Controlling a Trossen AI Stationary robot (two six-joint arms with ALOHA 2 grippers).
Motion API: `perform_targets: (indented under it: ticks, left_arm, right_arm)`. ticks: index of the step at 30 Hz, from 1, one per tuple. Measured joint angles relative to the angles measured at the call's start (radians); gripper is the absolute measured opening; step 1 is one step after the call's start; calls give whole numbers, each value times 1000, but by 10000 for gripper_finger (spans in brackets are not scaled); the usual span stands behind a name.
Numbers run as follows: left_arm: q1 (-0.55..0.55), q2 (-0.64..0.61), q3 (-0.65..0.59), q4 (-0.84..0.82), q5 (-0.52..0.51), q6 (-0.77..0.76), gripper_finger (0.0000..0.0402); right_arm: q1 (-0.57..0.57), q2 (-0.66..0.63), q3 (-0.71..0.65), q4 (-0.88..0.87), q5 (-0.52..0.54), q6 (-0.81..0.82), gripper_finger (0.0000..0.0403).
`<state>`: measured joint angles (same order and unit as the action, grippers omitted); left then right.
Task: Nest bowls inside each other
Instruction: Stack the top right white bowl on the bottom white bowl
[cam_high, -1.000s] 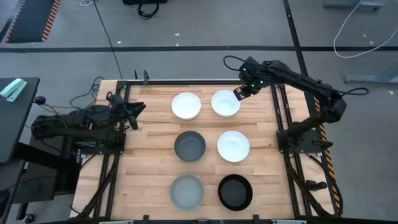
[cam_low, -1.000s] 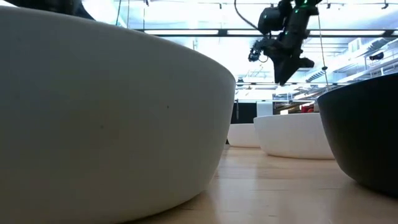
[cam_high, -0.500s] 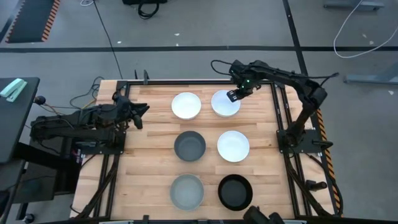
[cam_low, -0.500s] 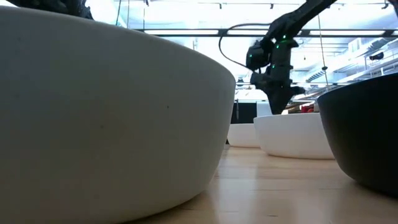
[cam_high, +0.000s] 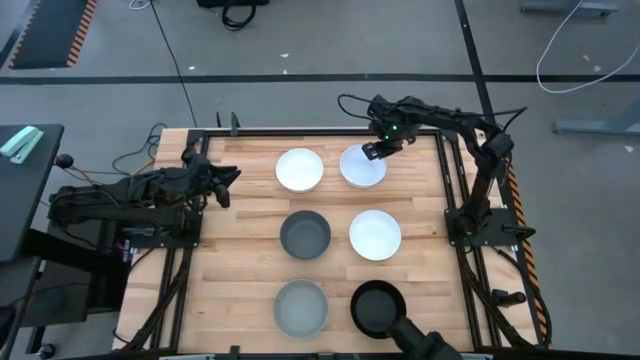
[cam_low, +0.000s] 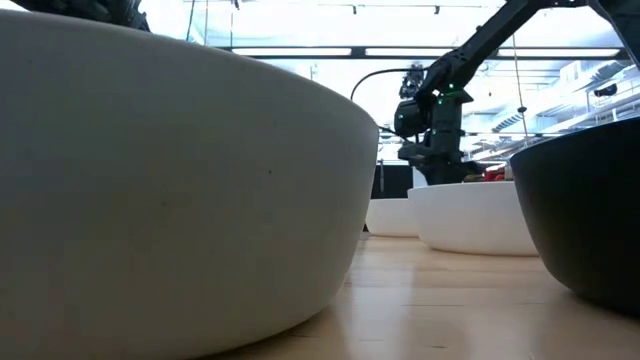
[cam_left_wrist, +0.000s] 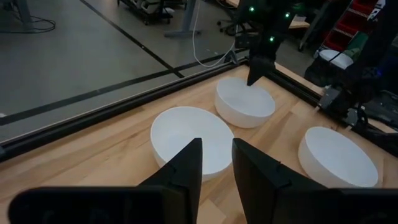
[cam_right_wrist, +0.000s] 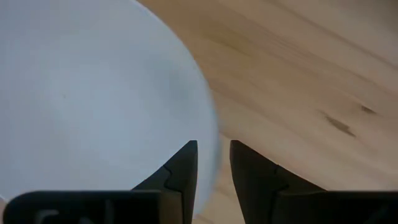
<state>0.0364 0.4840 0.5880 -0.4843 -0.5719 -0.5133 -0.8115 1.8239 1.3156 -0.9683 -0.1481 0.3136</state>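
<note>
**Right hand drops onto rim of far-right white bowl**

Target white bowl (cam_high: 362, 167) sits at upper right of the high view, top row, beside a second white bowl (cam_high: 299, 169). Middle row: dark grey bowl (cam_high: 305, 234) and third white bowl (cam_high: 375, 235). Bottom row: light grey bowl (cam_high: 301, 306) and black bowl (cam_high: 379, 308). All six lie separate on the worktop (cam_high: 240, 260); nothing nested yet.

Change: a second ago the right hand (cam_high: 374, 150) hung high above and to the right of the bowl's far edge; it has since swung in and come down, and now sits right at the bowl's upper rim. Low view confirms the drop: the hand is now down behind the bowl's rim line. Right wrist view shows its fingers (cam_right_wrist: 180, 168) slightly apart, straddling the rim edge, not clamped yet.

Left hand (cam_high: 222, 180) at left edge of the worktop has barely shifted forward; its fingers (cam_left_wrist: 186, 165) have a narrow gap, holding nothing.

Meaning: first pick is about to start. Likely next step is pinching the rim, then lifting toward a neighbouring bowl.
</note>
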Motion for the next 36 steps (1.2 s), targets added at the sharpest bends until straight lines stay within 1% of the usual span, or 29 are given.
perform_targets:
  ticks: [6,14,18,24,31,36]
  left_arm:
    - [0,14,0,1,-1,0,97]
    - [0,34,1,1,-10,-1,85]
    - [0,40,1,1,-12,-2,80]
    - [11,40,1,1,-36,-5,79]
    - [46,40,1,1,-37,-26,72]
    - [64,40,1,1,-37,-26,67]
  right_arm:
    - [5,31,0,61,-20,8,103]
    - [8,75,0,70,-26,45,100]
    - [14,76,-1,81,-26,50,76]
    - [16,72,-1,86,-28,52,13]
    - [16,62,-1,80,-25,47,8]
    - [23,0,-1,55,-22,26,6]
